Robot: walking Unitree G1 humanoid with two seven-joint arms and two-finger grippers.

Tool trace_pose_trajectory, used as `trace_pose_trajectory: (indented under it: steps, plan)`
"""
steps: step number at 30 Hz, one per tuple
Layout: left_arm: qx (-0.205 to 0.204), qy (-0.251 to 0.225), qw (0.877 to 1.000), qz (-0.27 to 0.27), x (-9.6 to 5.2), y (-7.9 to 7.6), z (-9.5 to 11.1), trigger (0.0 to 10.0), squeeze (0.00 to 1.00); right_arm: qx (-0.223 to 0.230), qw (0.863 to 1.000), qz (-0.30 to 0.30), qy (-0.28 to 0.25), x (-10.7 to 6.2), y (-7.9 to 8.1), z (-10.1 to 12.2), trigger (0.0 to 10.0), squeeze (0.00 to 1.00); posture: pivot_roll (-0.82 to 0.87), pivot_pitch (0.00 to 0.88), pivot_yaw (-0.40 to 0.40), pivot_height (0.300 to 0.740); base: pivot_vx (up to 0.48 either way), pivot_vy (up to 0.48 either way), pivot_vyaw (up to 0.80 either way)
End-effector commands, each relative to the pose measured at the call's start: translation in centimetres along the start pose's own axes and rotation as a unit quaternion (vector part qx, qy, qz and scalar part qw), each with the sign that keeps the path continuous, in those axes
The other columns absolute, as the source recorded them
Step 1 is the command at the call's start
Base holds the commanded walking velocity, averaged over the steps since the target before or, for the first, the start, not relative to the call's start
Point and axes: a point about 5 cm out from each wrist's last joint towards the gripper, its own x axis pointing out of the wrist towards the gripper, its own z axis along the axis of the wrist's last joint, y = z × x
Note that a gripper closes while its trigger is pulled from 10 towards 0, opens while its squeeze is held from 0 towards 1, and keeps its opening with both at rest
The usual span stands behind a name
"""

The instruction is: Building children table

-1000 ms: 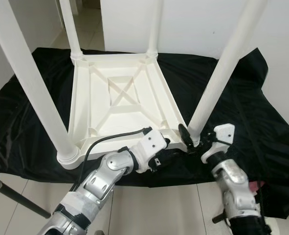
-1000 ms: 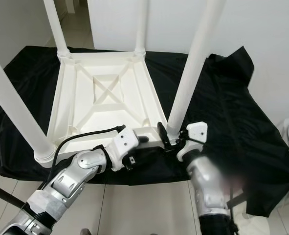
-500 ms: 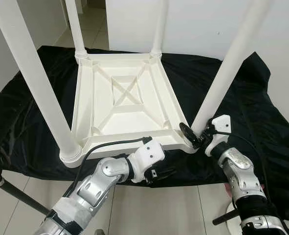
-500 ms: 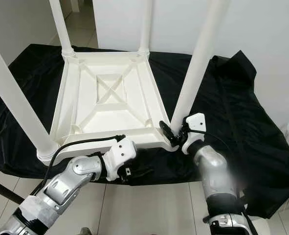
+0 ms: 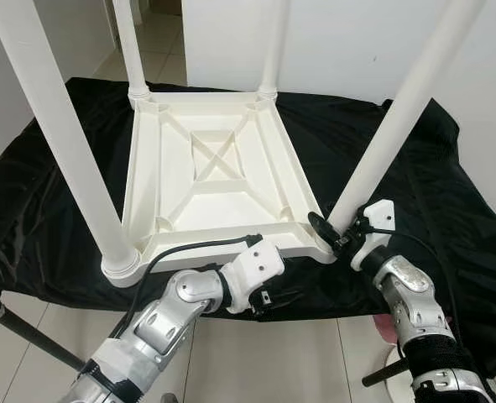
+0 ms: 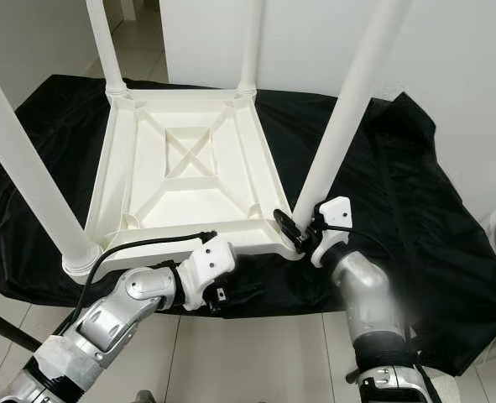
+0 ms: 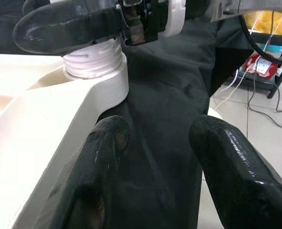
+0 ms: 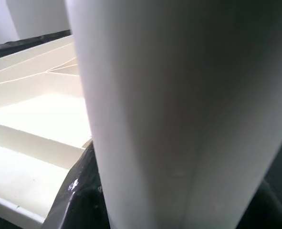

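Tabletop [image 5: 210, 180] lies upside down on a black cloth [image 5: 415, 193] over a stand, ribbed underside up, four white legs standing in its corner sockets. Near-right leg [image 5: 399, 117] is the one in hand — it leans a little away from the tabletop, and threads show at its base in the left wrist view, so my read is it's not fully screwed home.

Right gripper [image 5: 329, 233] sits at that leg's foot, just above the corner socket. Its black fingers wrap the leg from both sides, so jaws look clamped on it; the right wrist view is pressed up against the white shaft.

Left gripper [image 5: 277, 295] hangs below the near edge of the tabletop, in front of the cloth's drape. Fingers [image 7: 107, 143] spread apart, holding nothing, pointing across toward the same corner.

Step, as I judge it: seating the last leg. Next move calls for turning it down until the threads vanish into the socket and the leg stands straight like the other three — left gripper bracing the tabletop edge would help stop it sliding on the cloth.

No brand, label or writing readable anywhere.
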Motion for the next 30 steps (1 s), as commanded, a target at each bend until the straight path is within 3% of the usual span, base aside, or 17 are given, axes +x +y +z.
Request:
trace_pose_trajectory:
  steps: [1,7,9,11,15,17,19,20,21,24,30]
  plan:
    - [0.004,0.009,1.0,0.002,0.1,0.1,-0.2,10.0,0.0,0.011,0.999,-0.035,0.025,-0.3,0.5,-0.8,10.0,0.0,-0.01,0.028,-0.071,0.74,0.0,0.0,0.0]
    - [0.007,0.01,1.0,0.004,0.0,0.1,-0.2,10.0,0.0,0.023,0.996,-0.083,0.024,-0.2,1.1,-0.7,10.0,0.0,0.0,0.021,-0.071,0.74,0.0,0.0,0.0]
    - [0.009,0.013,1.0,0.005,0.0,0.2,-0.3,10.0,0.0,0.039,0.985,-0.166,0.021,-0.3,1.5,-0.7,10.0,0.0,0.0,0.015,-0.069,0.74,0.0,0.0,0.0]
    - [0.009,0.013,1.0,0.005,0.0,0.2,-0.3,10.0,0.0,0.039,0.985,-0.166,0.021,-0.3,1.5,-0.7,10.0,0.0,0.0,0.015,-0.069,0.74,0.0,0.0,0.0]
    - [0.011,0.015,1.0,0.005,0.0,0.2,-0.4,10.0,0.0,0.05,0.969,-0.239,0.018,-0.7,1.9,-1.0,10.0,0.0,-0.01,0.016,-0.07,0.74,0.0,0.0,0.0]
    - [0.011,0.015,1.0,0.005,0.0,0.2,-0.4,10.0,0.0,0.05,0.969,-0.239,0.018,-0.7,1.9,-1.0,10.0,0.0,-0.01,0.016,-0.07,0.74,0.0,0.0,0.0]
    - [0.012,0.016,1.0,0.006,0.1,0.2,-0.4,10.0,0.0,0.057,0.95,-0.306,0.015,-1.3,2.5,-1.2,10.0,0.0,-0.01,0.019,-0.07,0.74,0.0,0.0,0.0]
    - [0.012,0.016,1.0,0.006,0.1,0.2,-0.4,10.0,0.0,0.057,0.95,-0.306,0.015,-1.3,2.5,-1.2,10.0,0.0,-0.01,0.019,-0.07,0.74,0.0,0.0,0.0]
    - [0.013,0.016,1.0,0.007,0.1,0.3,-0.4,10.0,0.0,0.062,0.94,-0.336,0.013,-1.5,2.9,-1.2,10.0,0.0,-0.01,0.019,-0.07,0.74,0.0,0.0,0.0]
    - [0.014,0.016,1.0,0.011,0.2,0.5,-0.3,10.0,0.0,0.079,0.929,-0.362,0.01,-1.4,3.9,-1.1,10.0,0.0,-0.01,0.019,-0.064,0.74,0.0,0.0,0.0]
    - [0.015,0.015,1.0,0.012,0.2,0.5,-0.3,10.0,0.0,0.077,0.937,-0.341,-0.003,-1.1,4.5,-0.4,10.0,0.0,-0.02,0.017,-0.06,0.74,0.0,0.0,0.0]
